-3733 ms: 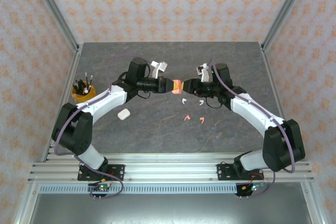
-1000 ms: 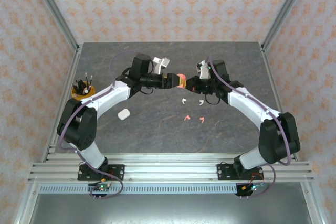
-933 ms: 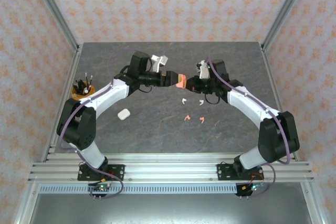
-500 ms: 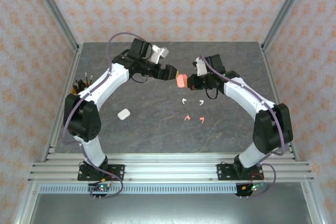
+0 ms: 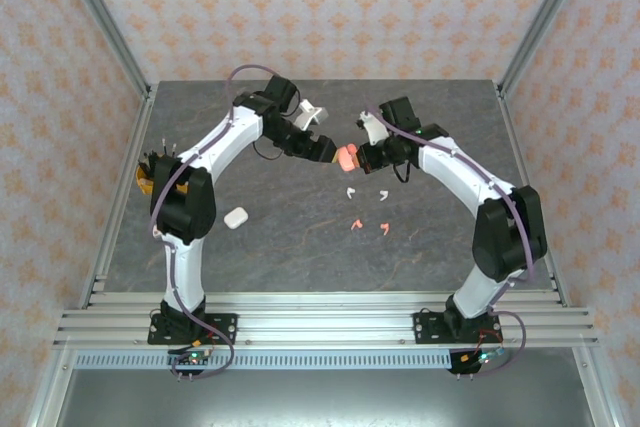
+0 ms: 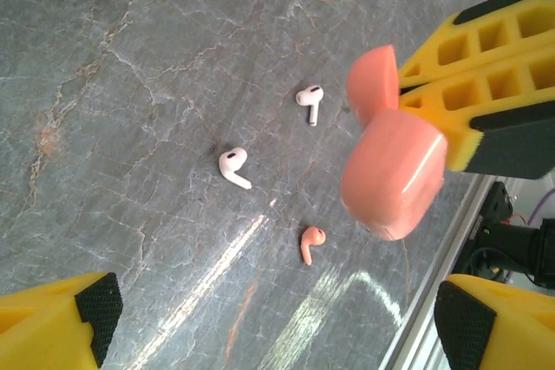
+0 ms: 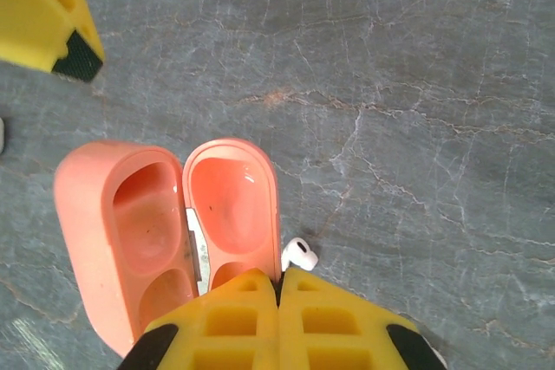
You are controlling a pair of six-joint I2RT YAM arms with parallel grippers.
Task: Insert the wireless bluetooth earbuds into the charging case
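Note:
A salmon-pink charging case [image 7: 160, 231] hangs open above the table, both halves empty. My right gripper [image 7: 280, 282] is shut on the rim of its lid [image 7: 232, 201]; from above the case [image 5: 347, 158] sits at the tip of that gripper [image 5: 364, 155]. My left gripper [image 5: 325, 150] stands open just left of the case without touching it, its fingertips [image 6: 61, 322] wide apart. Below lie two white earbuds [image 5: 349, 191] [image 5: 384, 195] and two pink earbuds [image 5: 354, 224] [image 5: 384, 228]. The left wrist view shows the case [image 6: 395, 175], two white earbuds [image 6: 232, 166] [image 6: 310, 100] and one pink earbud [image 6: 310, 242].
A white case [image 5: 235, 217] lies shut on the grey stone table [image 5: 300, 247] to the left. A yellow cup of pens [image 5: 150, 173] stands by the left edge. Metal frame posts rise at the table's back corners.
My left gripper has opened, let go of the pink case and pulled slightly left. Both arms have shifted toward the back, and the case stays in the right gripper alone.

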